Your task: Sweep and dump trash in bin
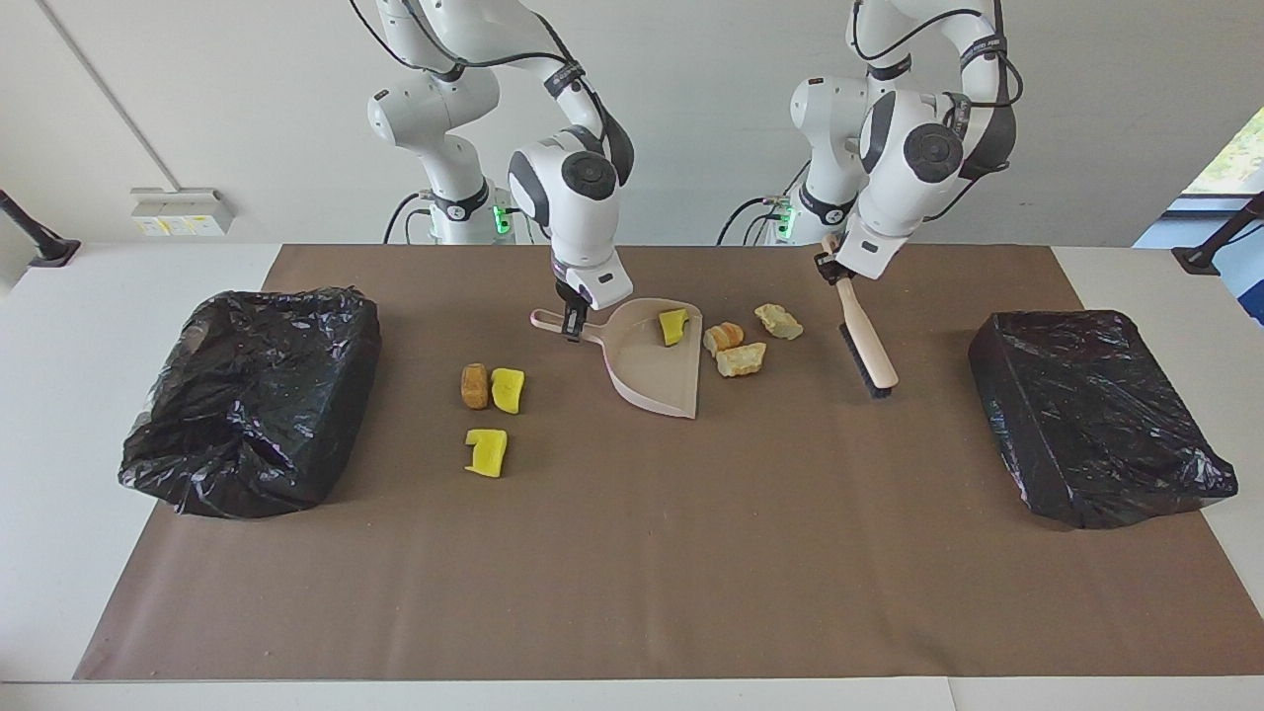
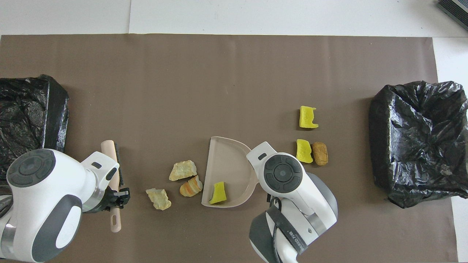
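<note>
Brown paper-covered table (image 1: pixel 632 592): dustpan (image 1: pixel 656 357) handle is clamped by right gripper (image 1: pixel 573 323), brush (image 1: pixel 867 341) by left gripper (image 1: pixel 829 265). Sweeping underway w/ one yellow bit (image 1: pixel 673 326) in; next, three chunks (image 1: pixel 741 359) must be brushed in.

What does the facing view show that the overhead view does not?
Only the facing view shows the right claw gripping the dustpan handle; it also shows both arm bases. Only the overhead view shows the full brush handle with its hanging hole, under the left claw. Both show seven trash pieces, one yellow bit in the dustpan, and two black bags.
</note>
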Controlling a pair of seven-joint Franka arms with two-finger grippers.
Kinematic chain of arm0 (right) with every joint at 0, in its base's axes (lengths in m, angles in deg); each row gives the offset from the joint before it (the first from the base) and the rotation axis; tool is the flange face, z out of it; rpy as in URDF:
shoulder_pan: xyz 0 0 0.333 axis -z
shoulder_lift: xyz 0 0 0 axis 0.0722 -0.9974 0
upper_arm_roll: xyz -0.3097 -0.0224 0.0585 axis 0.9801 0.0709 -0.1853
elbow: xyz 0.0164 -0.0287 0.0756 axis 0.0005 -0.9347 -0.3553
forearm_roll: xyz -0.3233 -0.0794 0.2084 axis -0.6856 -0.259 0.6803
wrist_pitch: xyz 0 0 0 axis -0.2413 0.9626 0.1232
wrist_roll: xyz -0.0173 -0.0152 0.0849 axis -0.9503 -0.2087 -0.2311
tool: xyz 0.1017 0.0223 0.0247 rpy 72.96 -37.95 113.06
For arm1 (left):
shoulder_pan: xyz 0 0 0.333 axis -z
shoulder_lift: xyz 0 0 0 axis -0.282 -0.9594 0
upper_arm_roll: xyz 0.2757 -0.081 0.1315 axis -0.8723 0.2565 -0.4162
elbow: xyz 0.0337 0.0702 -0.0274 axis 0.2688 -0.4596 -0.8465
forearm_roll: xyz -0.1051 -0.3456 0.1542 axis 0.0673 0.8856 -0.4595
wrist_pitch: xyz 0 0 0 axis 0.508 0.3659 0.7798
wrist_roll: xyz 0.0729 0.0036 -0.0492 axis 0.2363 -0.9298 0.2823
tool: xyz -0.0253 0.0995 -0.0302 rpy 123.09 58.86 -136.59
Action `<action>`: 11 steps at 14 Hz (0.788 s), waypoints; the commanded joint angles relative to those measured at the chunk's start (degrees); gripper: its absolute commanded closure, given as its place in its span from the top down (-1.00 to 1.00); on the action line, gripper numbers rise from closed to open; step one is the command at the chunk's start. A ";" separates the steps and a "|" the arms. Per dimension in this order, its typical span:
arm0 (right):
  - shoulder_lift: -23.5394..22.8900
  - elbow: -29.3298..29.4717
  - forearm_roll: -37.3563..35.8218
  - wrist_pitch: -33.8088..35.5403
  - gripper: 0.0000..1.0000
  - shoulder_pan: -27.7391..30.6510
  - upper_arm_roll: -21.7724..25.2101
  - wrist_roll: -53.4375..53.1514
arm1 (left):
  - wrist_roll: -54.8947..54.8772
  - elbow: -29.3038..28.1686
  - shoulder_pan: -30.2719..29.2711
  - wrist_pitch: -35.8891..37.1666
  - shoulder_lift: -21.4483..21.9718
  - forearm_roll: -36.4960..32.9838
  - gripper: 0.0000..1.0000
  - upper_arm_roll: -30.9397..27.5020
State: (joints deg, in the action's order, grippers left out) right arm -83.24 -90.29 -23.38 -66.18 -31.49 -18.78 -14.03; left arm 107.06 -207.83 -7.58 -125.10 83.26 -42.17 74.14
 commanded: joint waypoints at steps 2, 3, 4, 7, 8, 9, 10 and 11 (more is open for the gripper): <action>-1.62 0.23 -0.87 -1.62 -1.00 0.39 -0.13 0.51 | 3.94 -5.14 -0.02 -1.40 5.00 -0.73 -1.00 1.04; -1.80 0.49 -0.87 -1.62 -1.00 0.39 -0.13 0.51 | 6.39 -5.93 0.69 -1.48 5.00 -0.73 -1.00 1.21; -1.97 0.75 -0.87 -1.71 -1.00 0.39 -0.13 0.51 | 9.20 -6.90 3.56 -1.48 4.91 -0.73 -1.00 1.22; -2.24 0.93 -0.87 -1.71 -1.00 0.39 -0.13 0.60 | 21.93 -8.75 14.01 -1.57 5.00 -0.21 -1.00 1.22; -2.15 0.93 -0.87 -1.71 -1.00 0.39 -0.13 0.51 | 24.84 -9.36 17.36 -1.65 5.00 0.23 -1.00 1.30; -2.15 0.93 -0.87 -1.71 -1.00 0.39 -0.13 0.51 | 27.48 -9.98 20.09 -2.18 4.91 2.59 -1.00 1.22; -2.15 0.93 -0.87 -1.62 -1.00 0.39 -0.13 0.60 | 28.55 -10.42 21.68 -2.62 4.47 6.00 -1.00 1.22; -2.15 0.93 -0.87 -1.62 -1.00 0.39 -0.13 0.60 | 28.74 -10.42 22.66 -3.49 3.77 7.43 -1.00 1.22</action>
State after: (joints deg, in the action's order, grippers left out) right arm -83.38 -90.14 -23.38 -66.18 -31.49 -18.76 -13.92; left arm 134.21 -216.14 12.94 -126.25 86.17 -37.41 76.25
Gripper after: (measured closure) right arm 0.687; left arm 0.740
